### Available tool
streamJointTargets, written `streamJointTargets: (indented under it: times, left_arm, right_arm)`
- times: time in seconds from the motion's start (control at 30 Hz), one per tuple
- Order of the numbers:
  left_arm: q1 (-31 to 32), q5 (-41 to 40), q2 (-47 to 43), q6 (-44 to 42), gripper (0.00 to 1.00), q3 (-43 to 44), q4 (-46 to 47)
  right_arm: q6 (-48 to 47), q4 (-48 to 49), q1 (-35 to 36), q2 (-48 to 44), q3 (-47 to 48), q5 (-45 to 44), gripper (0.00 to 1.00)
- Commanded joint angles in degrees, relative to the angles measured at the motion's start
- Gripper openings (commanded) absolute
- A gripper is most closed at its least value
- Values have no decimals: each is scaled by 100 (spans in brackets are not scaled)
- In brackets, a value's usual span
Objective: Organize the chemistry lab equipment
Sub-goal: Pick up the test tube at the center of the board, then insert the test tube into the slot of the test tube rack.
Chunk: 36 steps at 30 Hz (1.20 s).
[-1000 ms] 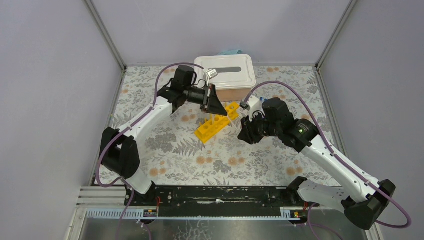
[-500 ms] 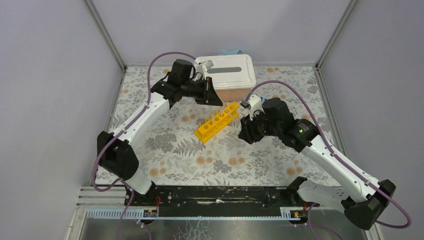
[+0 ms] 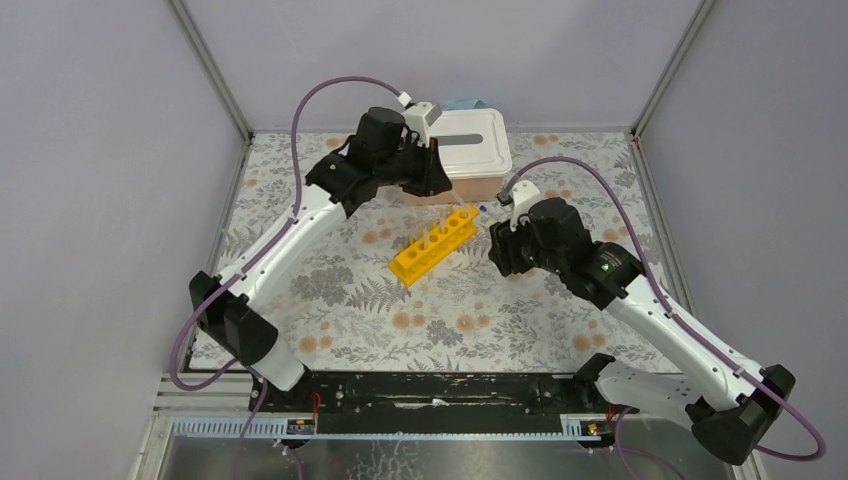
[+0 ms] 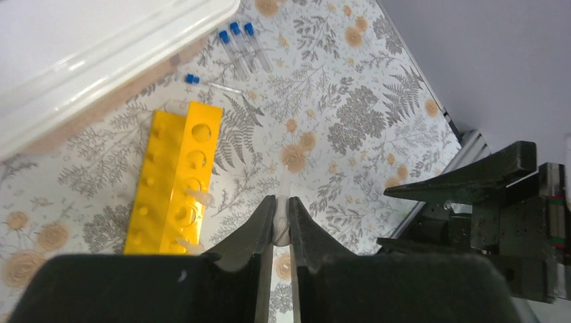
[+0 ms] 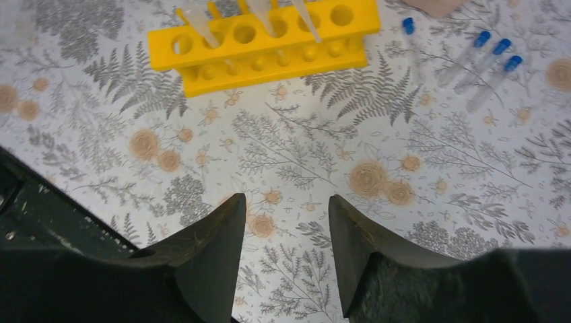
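Observation:
The long yellow test-tube rack lies slantwise at the table's middle, and also shows in the left wrist view and the right wrist view. Clear tapered tubes stand in some of its holes. Three blue-capped tubes and a thinner one lie loose beyond its far end; they also show in the right wrist view. My left gripper is shut on a small clear tube, high above the rack near the box. My right gripper is open and empty, right of the rack. The wire ring and the bottle are out of view.
A white lidded box stands at the back of the table, right behind the rack; its edge fills the upper left of the left wrist view. Grey walls close in the left, back and right sides. A black rail runs along the near edge.
My left arm has risen and drawn back from the rack's far end toward the white box, turning its wrist. My right gripper has shifted slightly up and right.

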<state>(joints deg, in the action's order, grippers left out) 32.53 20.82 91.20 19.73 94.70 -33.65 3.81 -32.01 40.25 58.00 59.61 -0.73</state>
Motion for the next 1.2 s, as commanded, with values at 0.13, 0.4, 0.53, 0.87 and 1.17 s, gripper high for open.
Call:
streamJointTargets:
  times: [0.13, 0.4, 0.53, 0.87, 1.17]
  left_arm:
    - [681, -1665, 335, -643, 16, 697, -195]
    - [1208, -2815, 938, -1147, 16, 1212, -667]
    - [1324, -3163, 1061, -1287, 16, 1209, -665]
    - [1365, -3476, 1262, -1460, 15, 1141, -526]
    - [1362, -3434, 1493, -1498, 15, 1227, -338]
  right_arm:
    - [538, 513, 51, 53, -133, -1523, 59]
    - [803, 647, 38, 396, -202, -2124, 61]
    - [977, 771, -50, 504, -279, -2330, 63]
    - [1324, 1067, -1083, 637, -556, -1678, 63]
    - [1353, 1246, -1403, 763, -683, -1420, 63]
